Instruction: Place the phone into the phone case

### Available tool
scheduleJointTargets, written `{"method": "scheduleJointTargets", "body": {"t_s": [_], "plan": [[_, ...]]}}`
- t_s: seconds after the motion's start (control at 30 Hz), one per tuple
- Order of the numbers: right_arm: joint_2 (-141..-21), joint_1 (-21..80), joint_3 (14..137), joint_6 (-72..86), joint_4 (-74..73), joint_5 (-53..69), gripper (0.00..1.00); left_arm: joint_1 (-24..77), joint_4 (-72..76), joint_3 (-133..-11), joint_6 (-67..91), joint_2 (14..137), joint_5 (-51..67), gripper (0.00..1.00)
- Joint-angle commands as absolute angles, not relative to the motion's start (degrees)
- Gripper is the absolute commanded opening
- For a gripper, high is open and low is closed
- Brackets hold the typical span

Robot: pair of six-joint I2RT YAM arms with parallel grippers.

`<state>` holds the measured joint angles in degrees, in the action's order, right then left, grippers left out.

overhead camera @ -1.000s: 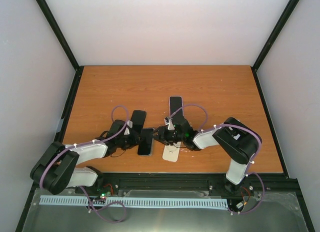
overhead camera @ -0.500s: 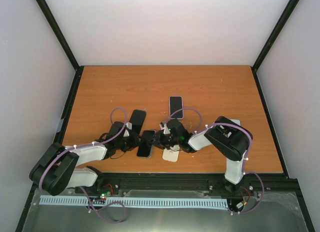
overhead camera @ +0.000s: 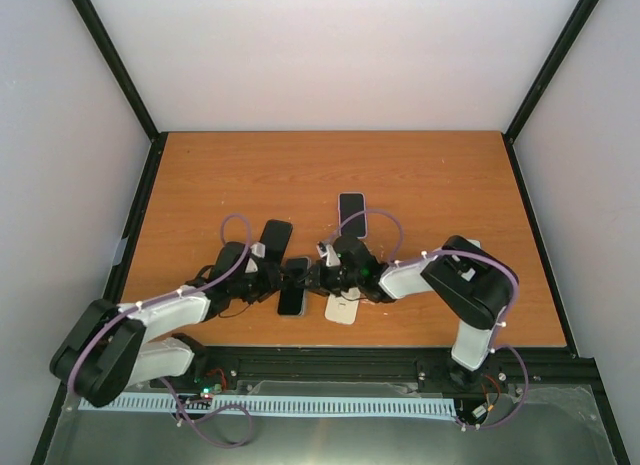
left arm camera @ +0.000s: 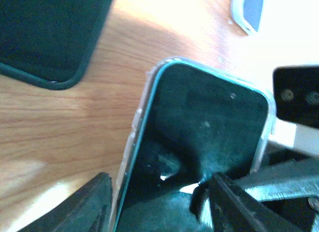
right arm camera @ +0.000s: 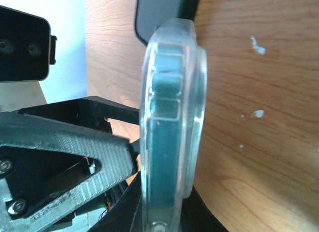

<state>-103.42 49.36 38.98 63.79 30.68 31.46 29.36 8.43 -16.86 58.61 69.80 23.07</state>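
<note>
The phone (overhead camera: 292, 291) has a dark screen and sits inside a clear case, low over the table between the two arms. My left gripper (overhead camera: 279, 282) straddles its width. In the left wrist view, one finger (left arm camera: 94, 204) is against the case's left edge and the other (left arm camera: 227, 204) is at its right edge, with the phone (left arm camera: 209, 122) between them. My right gripper (overhead camera: 313, 275) is turned on its side. In the right wrist view it (right arm camera: 164, 214) pinches the phone (right arm camera: 167, 142) edge-on across its faces, and the clear case (right arm camera: 198, 67) wraps it.
A dark phone-shaped slab (overhead camera: 273, 237) lies just behind the left gripper and also shows in the left wrist view (left arm camera: 45, 32). Another phone (overhead camera: 351, 215) lies behind the right gripper. A white case (overhead camera: 342, 308) lies near the front edge, under the right wrist.
My right gripper has stayed by the phone's right end. My left gripper has stayed at the phone, and the two now meet on it.
</note>
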Motion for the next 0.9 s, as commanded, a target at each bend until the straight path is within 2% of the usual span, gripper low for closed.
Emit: {"method": "scheduleJointTargets", "body": {"t_s": [0.0,0.13,0.23,0.33,0.47,0.6,0.73,0.87], "plan": [[-97.5,47.4,39.0,57.4,31.5,34.6,0.07,30.1,1.5,-20.5,57.4,62.6,25.4,0.6],[-91.3,46.8,40.4,50.1,24.3,37.4,0.06,29.5,-3.1,-21.8,57.3,52.4,26.2,0.78],[-85.9,46.8,40.6,45.0,20.7,41.1,0.05,28.3,-3.4,-22.6,57.0,44.3,29.1,0.86],[-80.8,46.8,40.2,42.3,18.8,45.0,0.04,27.8,-5.0,-24.8,55.2,38.4,31.2,0.89],[-73.7,46.8,38.1,42.8,21.9,50.5,0.05,27.6,-7.0,-27.7,53.1,34.1,34.9,0.89],[-69.2,46.8,37.4,45.3,24.1,53.0,0.07,27.6,-3.6,-27.4,54.0,30.4,39.0,0.84],[-68.3,46.9,36.7,49.1,29.6,55.7,0.07,27.6,7.8,-24.4,58.3,28.9,44.3,0.67],[-68.5,47.5,36.7,51.5,32.7,56.6,0.07,27.6,16.1,-21.6,62.9,29.0,46.4,0.45]]}}
